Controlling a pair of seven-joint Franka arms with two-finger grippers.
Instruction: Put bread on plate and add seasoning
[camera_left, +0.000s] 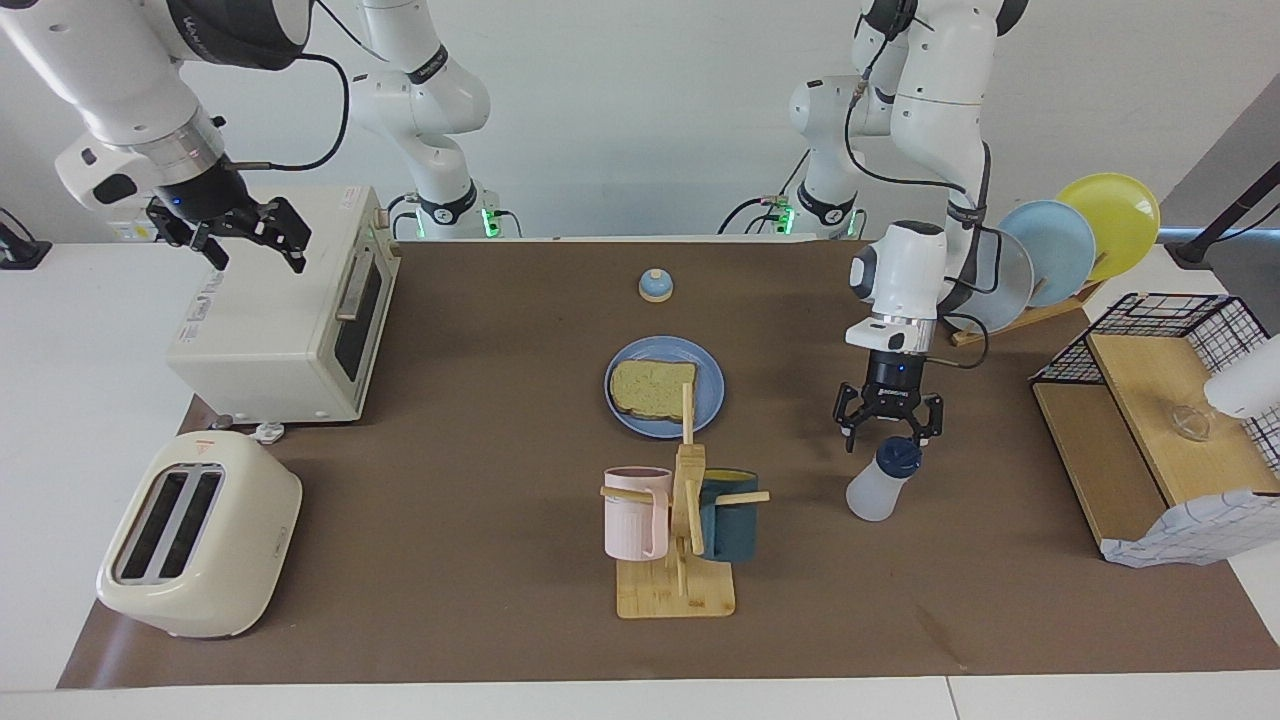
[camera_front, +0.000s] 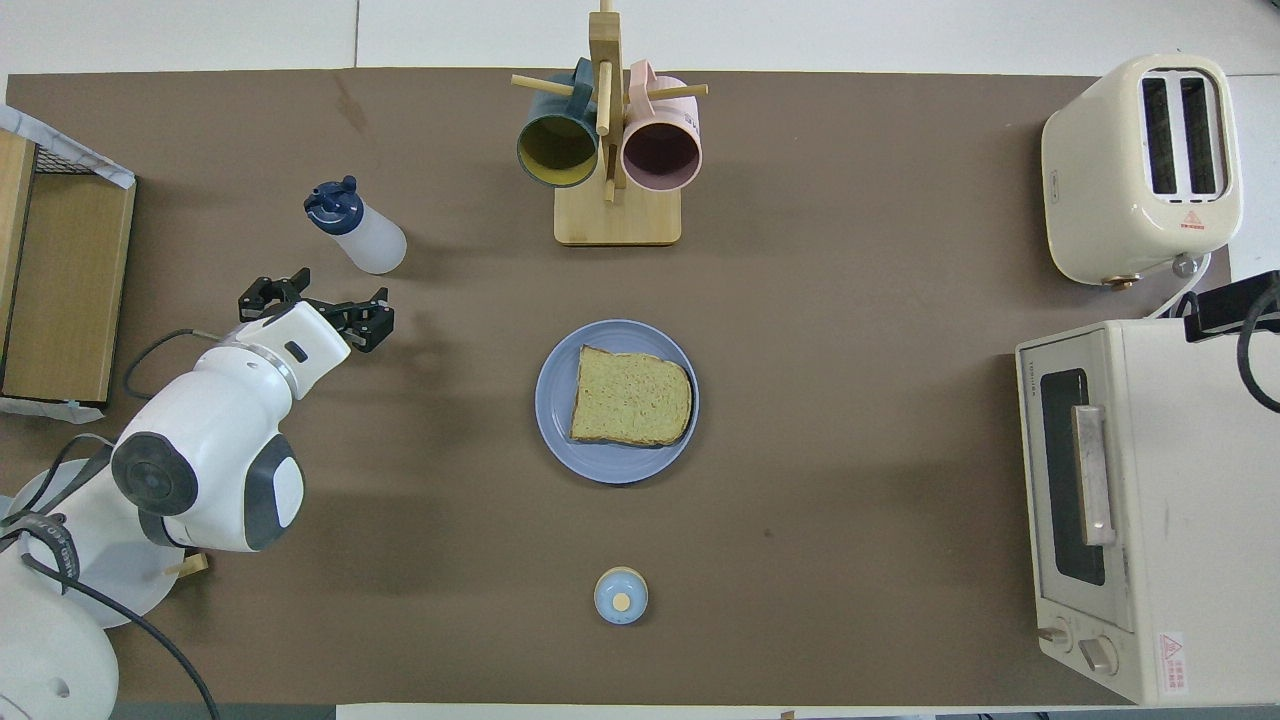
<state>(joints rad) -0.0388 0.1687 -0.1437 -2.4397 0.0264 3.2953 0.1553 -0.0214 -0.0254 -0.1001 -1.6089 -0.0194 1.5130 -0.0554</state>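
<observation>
- The bread slice (camera_front: 631, 397) is lying on the blue plate (camera_front: 556, 438) at mid-table.
- The seasoning bottle (camera_left: 882, 480) is standing upright toward the left arm's end, farther from the robots than the plate.
- The left gripper (camera_left: 888, 421) is hanging low beside it, fingers spread wide, holding nothing.
- The right gripper (camera_left: 250, 232) is waiting open and empty over the toaster oven (camera_left: 290, 318).
- Judgement: the bottle's body, below the navy cap, offers the steadiest grip.
- No label is legible.

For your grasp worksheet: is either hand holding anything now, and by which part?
Nothing is held. The left hand is open beside the translucent squeeze bottle; the right hand is open over the cream oven.
</observation>
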